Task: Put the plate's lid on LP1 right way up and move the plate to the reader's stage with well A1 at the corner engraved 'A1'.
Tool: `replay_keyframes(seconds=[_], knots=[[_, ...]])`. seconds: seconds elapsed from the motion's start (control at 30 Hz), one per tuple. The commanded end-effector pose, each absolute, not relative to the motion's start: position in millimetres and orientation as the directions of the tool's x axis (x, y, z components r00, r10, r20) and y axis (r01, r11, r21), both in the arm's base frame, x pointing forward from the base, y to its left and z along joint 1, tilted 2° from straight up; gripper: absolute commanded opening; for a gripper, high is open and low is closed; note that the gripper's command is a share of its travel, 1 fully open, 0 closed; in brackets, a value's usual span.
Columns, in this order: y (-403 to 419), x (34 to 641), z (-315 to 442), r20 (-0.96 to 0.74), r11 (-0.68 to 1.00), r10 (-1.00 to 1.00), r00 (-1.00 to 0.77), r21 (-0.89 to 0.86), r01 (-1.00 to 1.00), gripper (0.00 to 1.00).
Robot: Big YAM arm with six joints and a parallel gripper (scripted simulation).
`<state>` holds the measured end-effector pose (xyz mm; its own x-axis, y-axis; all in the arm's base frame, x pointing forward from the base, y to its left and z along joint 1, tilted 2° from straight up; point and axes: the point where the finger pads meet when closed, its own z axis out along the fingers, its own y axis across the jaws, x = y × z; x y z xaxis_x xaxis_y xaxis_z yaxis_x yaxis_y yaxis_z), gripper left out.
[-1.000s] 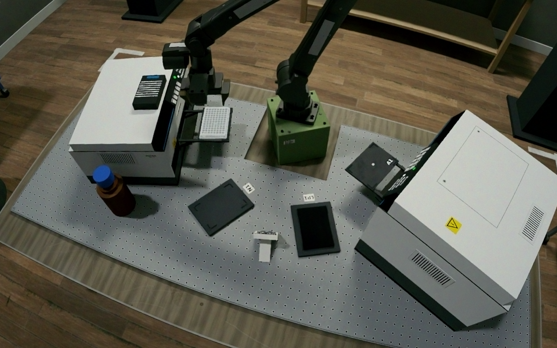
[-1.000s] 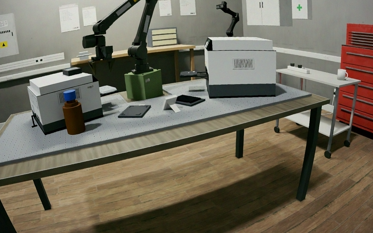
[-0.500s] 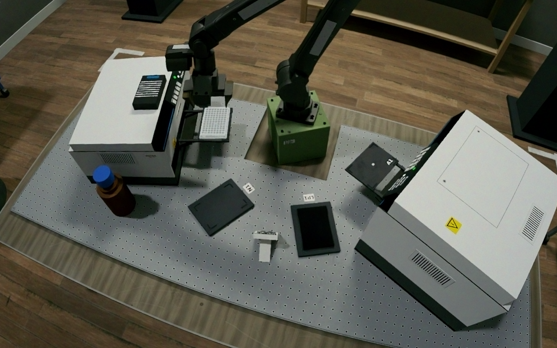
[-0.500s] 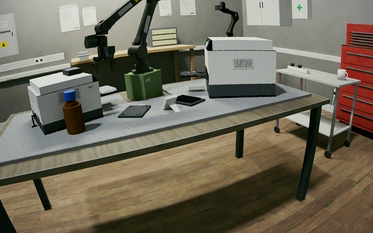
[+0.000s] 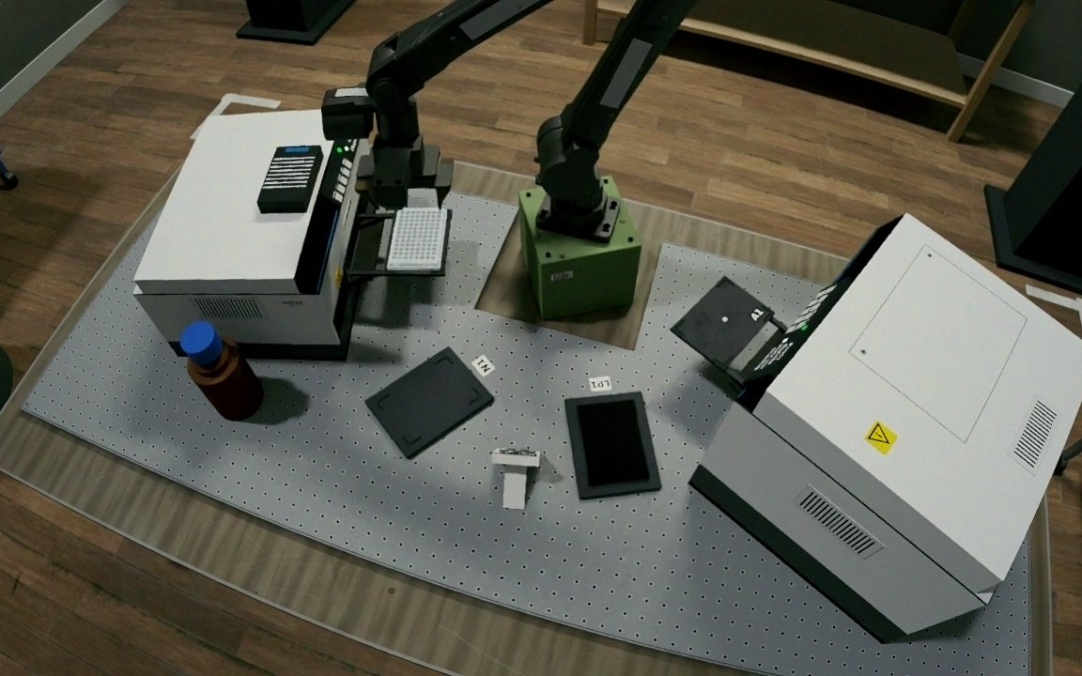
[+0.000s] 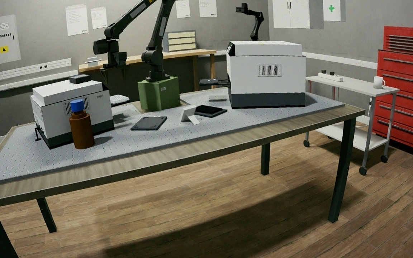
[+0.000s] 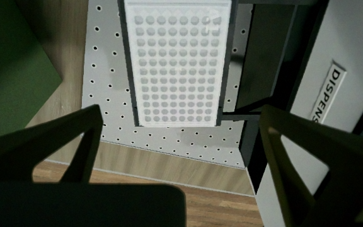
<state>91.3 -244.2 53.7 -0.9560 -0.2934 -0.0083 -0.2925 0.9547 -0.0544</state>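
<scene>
The white 96-well plate (image 5: 417, 239) (image 6: 119, 98) (image 7: 178, 75) lies on the dispenser's stage (image 5: 370, 252) (image 7: 130, 72). The wells look hazy, seen through the clear lid on top. My gripper (image 5: 404, 201) (image 6: 114, 78) (image 7: 181, 113) is open and empty, above the plate's far end, with its fingers wider apart than the plate. LP1 (image 5: 622, 490) (image 6: 209, 110), a dark frame with a black recess, holds nothing. The reader's stage (image 5: 713, 319) (image 6: 209, 82) is bare, its engraved A1 near the reader. The capped bottle (image 5: 228, 386) (image 6: 82, 128) stands upright.
The dispenser (image 5: 234, 209) (image 6: 50, 112) stands close beside the gripper, with a dark box (image 5: 285, 200) on top. My green base (image 5: 582, 277) is on the plate's other side. N1 (image 5: 427, 403) and a small white stand (image 5: 515, 487) lie forward. The reader (image 5: 932, 336) is at right.
</scene>
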Motion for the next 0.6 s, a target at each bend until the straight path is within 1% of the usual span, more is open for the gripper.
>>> replay_keyframes(seconds=[0.0,0.2,0.57], knots=[[-255,98,58,-0.007,0.950,-0.304,-0.953,-0.079,-0.303,1.00],[-248,95,48,-0.004,0.943,-0.329,-0.944,-0.063,-0.328,1.00],[-254,89,46,-0.006,0.954,-0.292,-0.956,-0.074,-0.291,1.00]])
